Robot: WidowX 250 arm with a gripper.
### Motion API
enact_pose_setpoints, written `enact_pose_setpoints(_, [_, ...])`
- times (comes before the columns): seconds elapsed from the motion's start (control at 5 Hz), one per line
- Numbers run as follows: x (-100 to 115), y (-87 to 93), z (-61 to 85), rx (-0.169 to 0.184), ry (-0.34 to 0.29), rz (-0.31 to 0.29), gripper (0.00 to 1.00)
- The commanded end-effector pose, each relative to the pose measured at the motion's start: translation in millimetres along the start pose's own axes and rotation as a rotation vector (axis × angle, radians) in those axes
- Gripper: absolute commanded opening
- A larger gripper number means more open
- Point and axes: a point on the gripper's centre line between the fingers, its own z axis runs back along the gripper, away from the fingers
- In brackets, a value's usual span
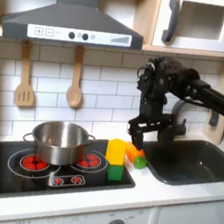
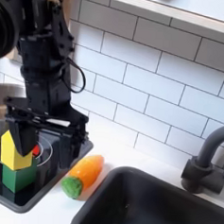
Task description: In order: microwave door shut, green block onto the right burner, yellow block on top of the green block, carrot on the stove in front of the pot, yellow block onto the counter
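1. Far left in the first exterior view: wooden spatula (image 1: 26,80) & wooden spoon (image 1: 76,83) hang on the tile wall, under the range hood (image 1: 71,22).
2. Stove (image 1: 34,178) w/ red ring burners; steel pot (image 1: 59,140) sits on the back of it, btwn the two burners. In the second exterior view the pot (image 2: 2,108) shows at the left edge behind the arm.
3. Green block (image 2: 16,177) stands on the stove's burner on the first exterior view's right; yellow block (image 2: 16,150) is stacked on top, upright.
4. Gripper (image 2: 37,132) hangs just right of the yellow block in the first exterior view, fingers (image 2: 66,139) seem spread; whether they touch it, can't tell.
5. Carrot (image 2: 83,174) lies on the counter (image 2: 168,146) just beside the stove, btwn stove & sink (image 2: 164,208), green end toward the camera. Off the stove.
6. Sink's dark faucet (image 2: 207,160) at the second exterior view's right.
7. Microwave (image 1: 202,24) top right in the first exterior view, door closed.
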Motion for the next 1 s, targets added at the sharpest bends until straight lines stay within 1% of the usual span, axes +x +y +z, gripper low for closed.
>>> enact_pose_setpoints(0.0, [4,-4.8,-19.1,0.101,-0.022,0.008,1.00])
enact_pose_setpoints(0.2, [7,-6.6,-25.6,0.112,-0.023,0.002,1.00])
enact_pose_setpoints(0.4, [11,-6.6,-30.5,0.103,-0.030,0.017,1.00])
enact_pose_setpoints(0.6, [18,-5.0,-38.0,0.101,-0.027,0.041,1.00])
enact_pose_setpoints(0.8, [20,-3.6,-47.3,0.105,-0.009,0.053,1.00])
